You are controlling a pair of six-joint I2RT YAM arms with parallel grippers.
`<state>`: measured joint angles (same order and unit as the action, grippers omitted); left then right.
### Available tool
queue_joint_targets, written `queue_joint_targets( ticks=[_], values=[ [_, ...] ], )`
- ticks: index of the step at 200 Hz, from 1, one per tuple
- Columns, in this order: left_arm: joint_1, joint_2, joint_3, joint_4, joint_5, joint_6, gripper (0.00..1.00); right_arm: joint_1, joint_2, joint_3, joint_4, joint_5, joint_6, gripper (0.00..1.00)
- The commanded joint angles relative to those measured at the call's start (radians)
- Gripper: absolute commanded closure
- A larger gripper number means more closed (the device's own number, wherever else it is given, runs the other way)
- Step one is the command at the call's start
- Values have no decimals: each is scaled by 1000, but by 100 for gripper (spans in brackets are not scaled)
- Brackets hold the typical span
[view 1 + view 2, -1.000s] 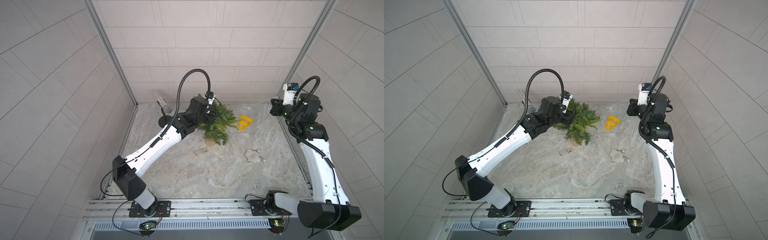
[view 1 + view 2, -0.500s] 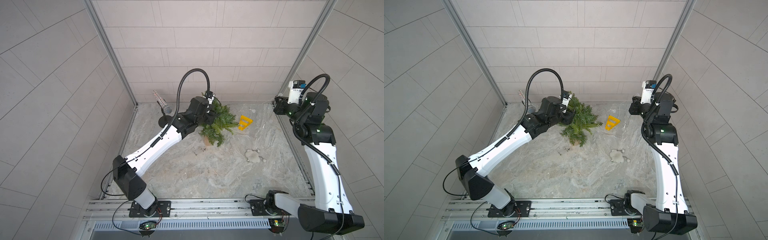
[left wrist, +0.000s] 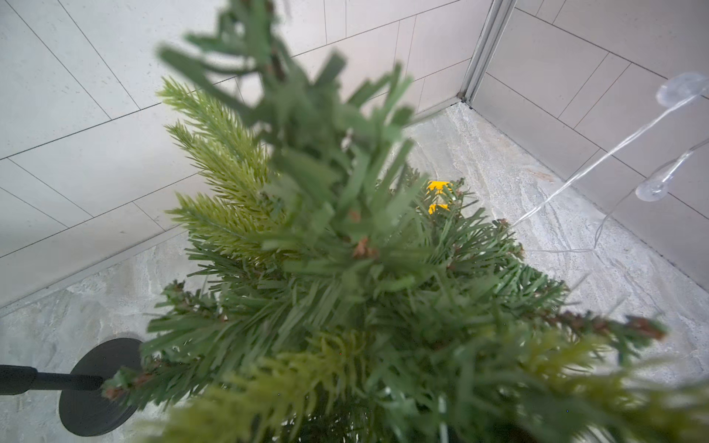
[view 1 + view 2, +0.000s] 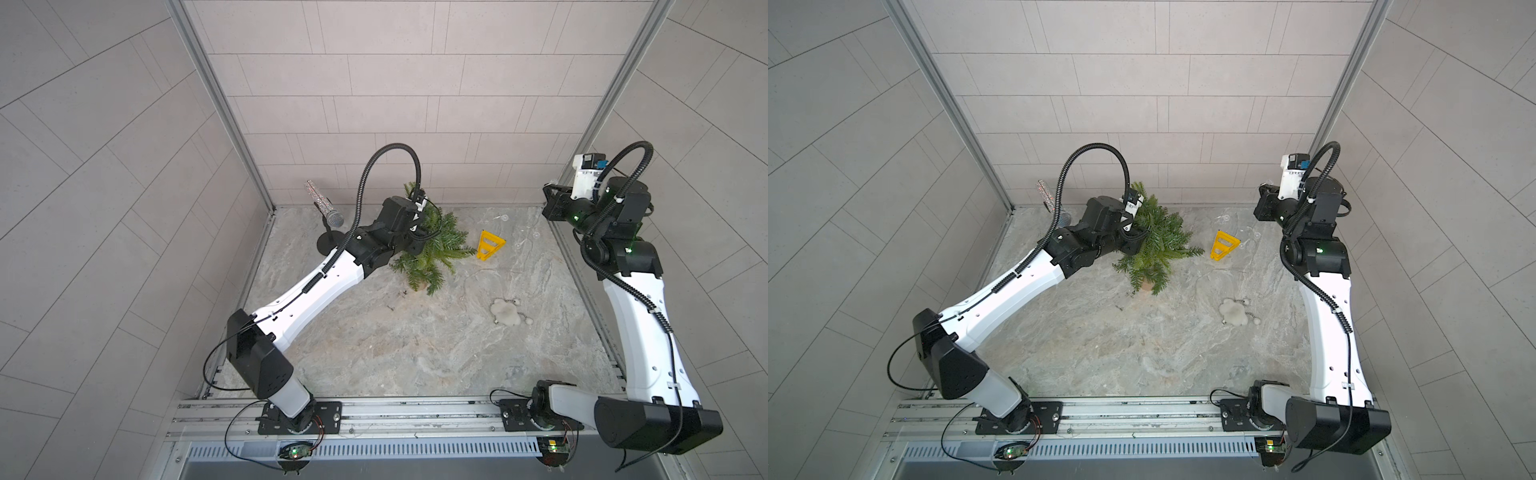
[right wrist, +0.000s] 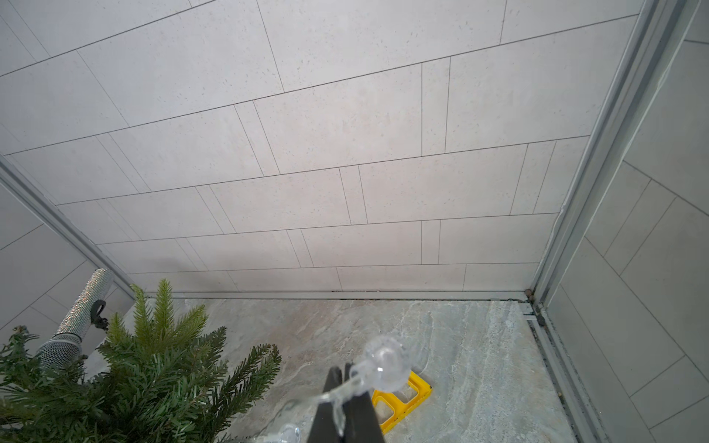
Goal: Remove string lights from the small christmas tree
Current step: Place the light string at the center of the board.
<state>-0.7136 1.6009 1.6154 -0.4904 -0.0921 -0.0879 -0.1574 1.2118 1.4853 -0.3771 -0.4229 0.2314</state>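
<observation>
— Where are the lights (image 5: pixel 378 366)?
— The right gripper (image 5: pixel 344 374) is clenched on their wire, a clear bulb just past its tips, high by the back right corner. In both top views the wire (image 4: pixel 478 274) hangs between the yellow triangle (image 4: pixel 489 246) and the gripper
— And the tree (image 4: pixel 1158 245)?
— It stands tilted near the back wall, beside the mic (image 4: pixel 328 210). In the left wrist view a strand (image 3: pixel 598 161) slants down to its branch tips; caught or not, I cannot tell
— The left gripper (image 4: pixel 415 239)?
— Buried in the branches; whether it grasps anything, I cannot tell
</observation>
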Motion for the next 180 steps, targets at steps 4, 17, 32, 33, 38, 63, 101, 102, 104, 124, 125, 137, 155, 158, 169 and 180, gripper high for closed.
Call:
queue_joint_targets(
  ticks=[4,17,32,33,38,63,101,102,104,124,125,137,155,158,169,180],
  values=[
    [6,13,-14,-25,-17,18,40,2,-7,-10,71,-64,43,100],
    [7,7,-19,-22,-17,17,40,1,-14,-28,75,-66,49,100],
    [8,4,-17,-25,-12,19,40,2,-23,-51,75,-62,50,100],
    [7,4,-17,-25,-13,19,40,2,-23,-53,75,-61,50,100],
    [7,3,-17,-26,-12,19,40,0,-26,-58,70,-53,48,100],
    [6,-3,-11,-29,-15,23,40,1,-41,-74,8,22,11,100],
    [6,1,-5,-33,-13,19,40,1,-71,-161,-40,106,5,100],
    [6,1,-5,-32,-13,19,40,0,-72,-165,-39,106,6,100],
    [6,2,-4,-32,-12,19,40,0,-75,-174,-38,104,11,100],
    [6,8,3,-32,-7,17,40,3,-99,-286,25,82,76,98],
    [7,7,3,-33,-7,17,40,4,-101,-292,30,81,80,98],
    [7,9,5,-31,1,18,40,11,-105,-367,92,63,117,95],
    [7,11,6,-27,8,18,40,29,-100,-453,180,60,131,87],
    [6,13,7,-27,9,18,40,30,-99,-463,190,62,131,86],
    [7,15,9,-28,13,19,40,30,-87,-483,206,68,132,80],
    [6,16,13,-32,15,17,40,32,-75,-489,211,67,120,70]
  ],
)
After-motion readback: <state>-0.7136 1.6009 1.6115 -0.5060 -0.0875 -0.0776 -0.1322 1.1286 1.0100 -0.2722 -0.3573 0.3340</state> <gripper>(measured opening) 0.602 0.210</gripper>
